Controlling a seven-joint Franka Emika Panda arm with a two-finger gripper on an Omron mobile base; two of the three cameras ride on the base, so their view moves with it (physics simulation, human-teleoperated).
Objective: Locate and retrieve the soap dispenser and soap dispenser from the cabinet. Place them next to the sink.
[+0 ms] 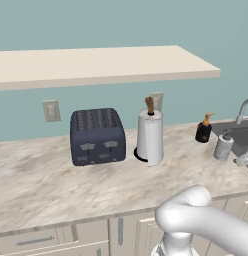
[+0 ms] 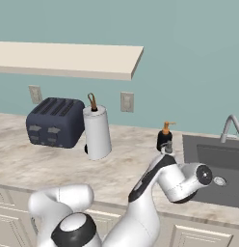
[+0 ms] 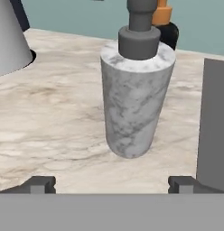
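And here is the gripper down low at the countertop, fingers spread wide with nothing between them. In the hand view the grey speckled soap dispenser stands upright on the marbled surface, dead ahead at twelve o'clock from the fingertips and clear of both. Its dark pump collar sits square on top. Right behind it, at about one o'clock, peeks the black soap dispenser with its orange pump neck, close to the grey one; whether they touch I cannot tell.

Switching to the left base view: both bottles stand on the counter by the sink, the black one nearer the wall, the grey one at about four o'clock from it, just beside the basin's edge. The faucet curves up behind them. The paper-towel roll stands upright at nine o'clock from the bottles, and the dark toaster sits further along at nine o'clock again. Above, the cream shelf board runs along the wall.

From the right base view, the arm reaches across to the sink's near left corner, with the black bottle just beyond its wrist.
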